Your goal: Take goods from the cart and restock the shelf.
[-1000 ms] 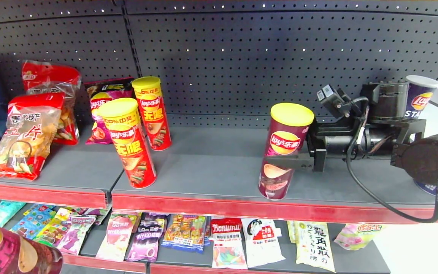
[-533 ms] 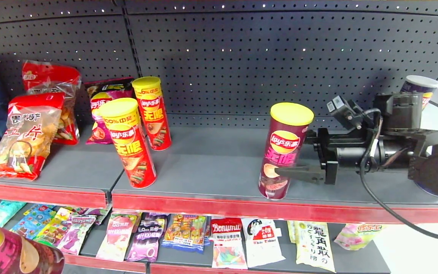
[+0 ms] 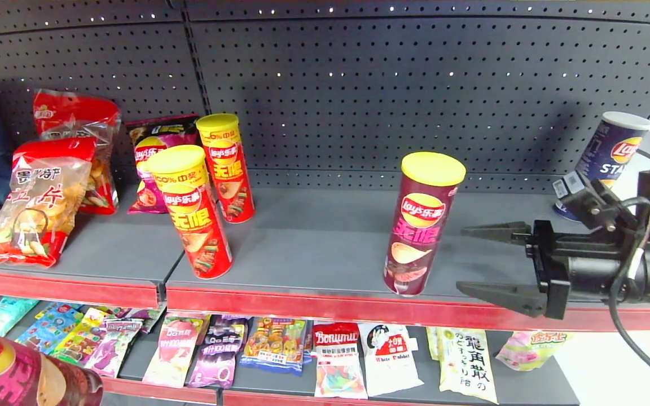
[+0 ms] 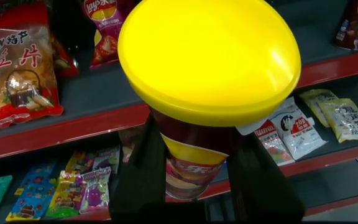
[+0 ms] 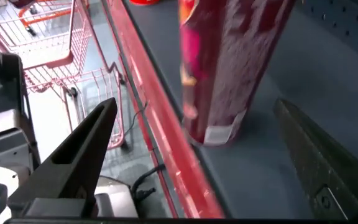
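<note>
Nearest, L gripper [image 4: 199, 149] is clamped on a maroon cardboard crisp tube w/ yellow plastic lid [image 4: 210, 56], dark fingers pressing both sides of its body below the lid; it sits low and well left of the landmark, a matching maroon yellow-lidded tube [image 3: 421, 225] standing upright on the grey metal shelf [image 3: 313, 248], close to the shelf's red front lip. R gripper [image 3: 460, 258] hangs just right of that standing tube, jaws wide apart, holding nothing, tips not touching it.

Judgement: the standing tube looks placed, so the step is getting the R arm clear; draw straight back along the finger line, no sideways sweep; the tube is tall, narrow-based and near the lip, so a nudge could tip it off. L's tube prob. suits the bare stretch left of the landmark, before the two red yellow-lidded tubes [image 3: 189, 208]; set it flat, further back.

R wrist cam adds the gap between fingertips and tube base, plus the pink wire cart [image 5: 55, 37] out in front of the lip; head cam adds the blue white-lidded tube [image 3: 607, 152] far right of the landmark, by the dark pegboard back [image 3: 359, 84].
</note>
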